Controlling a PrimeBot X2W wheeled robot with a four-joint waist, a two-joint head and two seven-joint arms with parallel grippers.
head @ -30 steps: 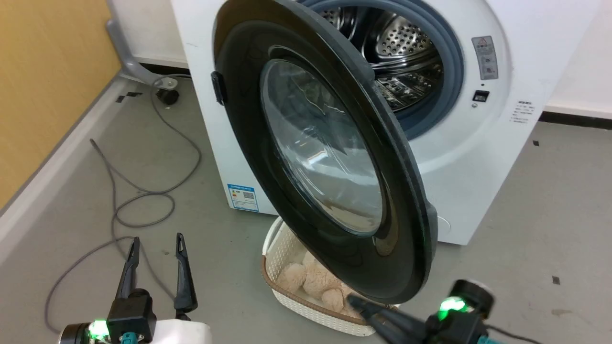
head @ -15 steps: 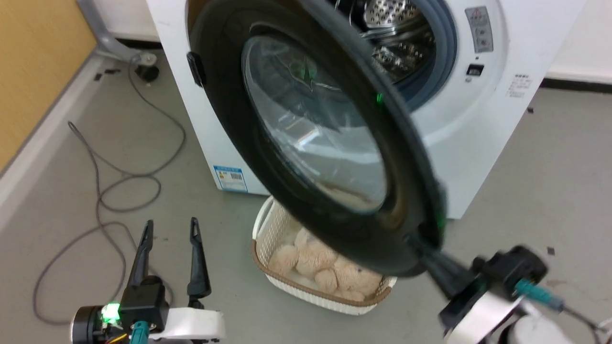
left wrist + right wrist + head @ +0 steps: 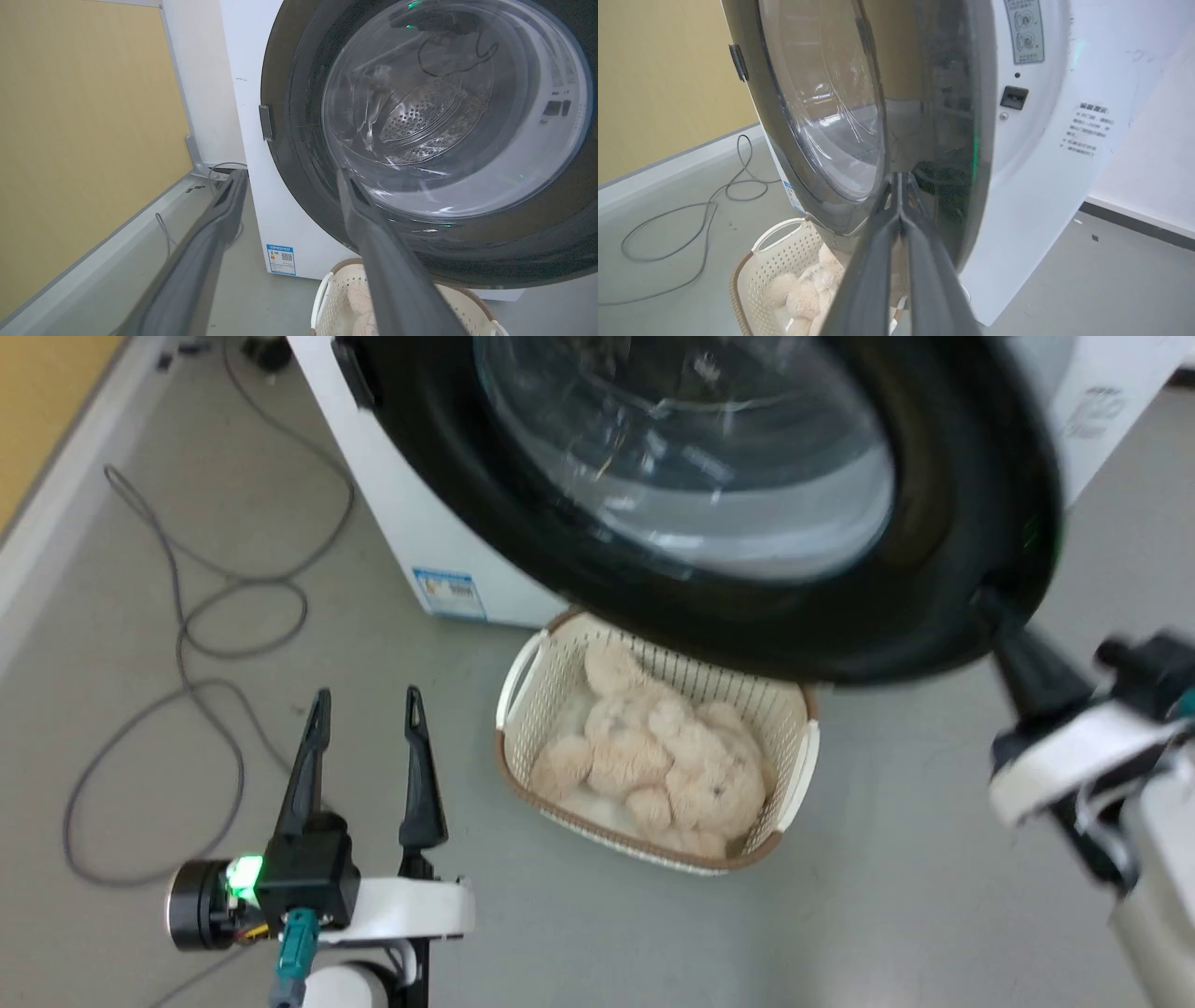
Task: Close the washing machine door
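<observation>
The washing machine door (image 3: 943,523) is a glossy black ring around a bulging glass window (image 3: 691,457), and it stands partly open across the top of the head view. Behind it is the white washing machine (image 3: 411,513) with a blue sticker (image 3: 450,593). My right gripper (image 3: 990,611) is shut, its tips against the door's lower right rim. In the right wrist view its closed fingertips (image 3: 899,182) press on the door's black face (image 3: 938,116), beside the machine's front (image 3: 1041,163). My left gripper (image 3: 366,700) hangs open over the floor, away from the door (image 3: 299,154).
A cream basket (image 3: 523,681) with a beige plush toy (image 3: 653,756) sits on the floor under the door. A grey cable (image 3: 187,616) loops over the floor to the left. A yellow wall (image 3: 84,116) with a pale skirting stands at the far left.
The head view has tilted down and shifted. The door has swung nearer the machine, hiding the drum. My right gripper moved across and slightly down to the door's rim. The left gripper stays open.
</observation>
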